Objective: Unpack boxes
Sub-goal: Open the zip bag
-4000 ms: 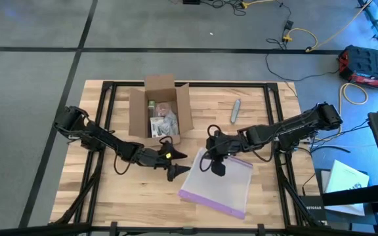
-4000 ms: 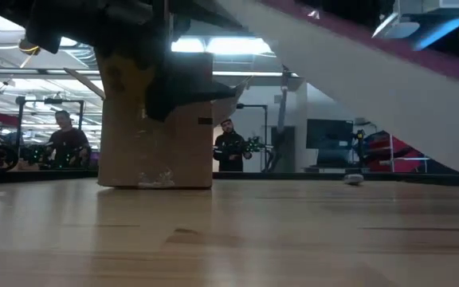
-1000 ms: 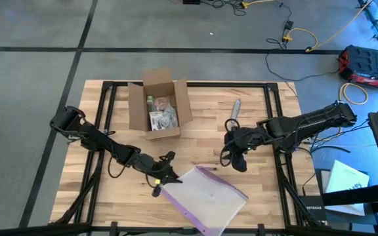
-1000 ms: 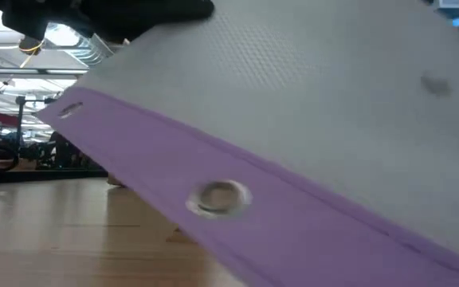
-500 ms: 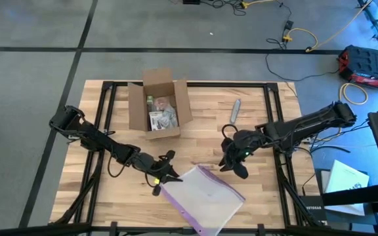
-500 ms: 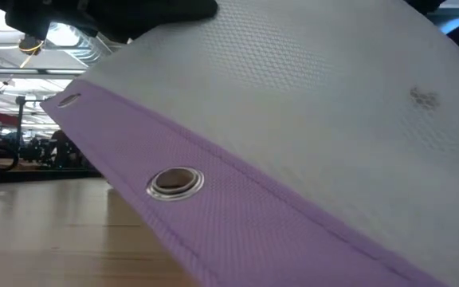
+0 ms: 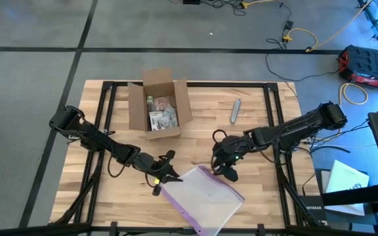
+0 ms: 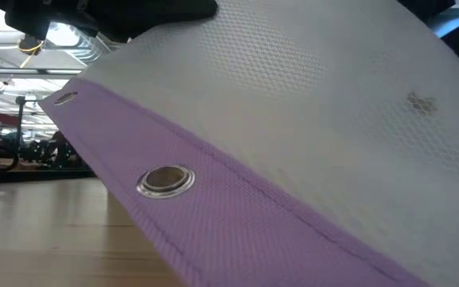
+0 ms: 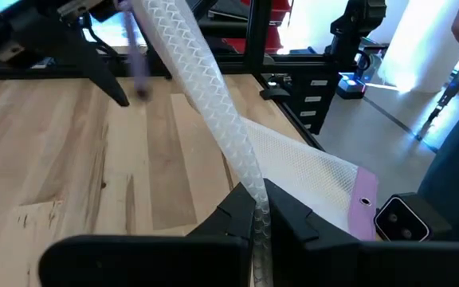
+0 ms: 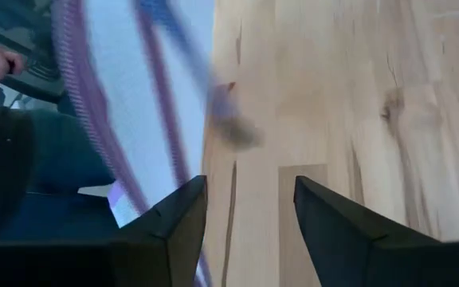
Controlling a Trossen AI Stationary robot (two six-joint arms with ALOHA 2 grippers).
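The clear mesh bag with the purple zip edge (image 7: 205, 195) hangs from the left gripper (image 7: 165, 173), pinched at one corner; it could slip or swing wide. The right gripper (image 7: 223, 168), fingers spread, sits just beside the bag's far corner and could miss the limp edge. The bag looks empty. Beyond both grippers stands the open cardboard box (image 7: 157, 105), small packets (image 7: 162, 113) inside.

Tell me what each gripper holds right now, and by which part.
The left gripper is shut on the bag's clear edge. The right gripper is open, holding nothing.
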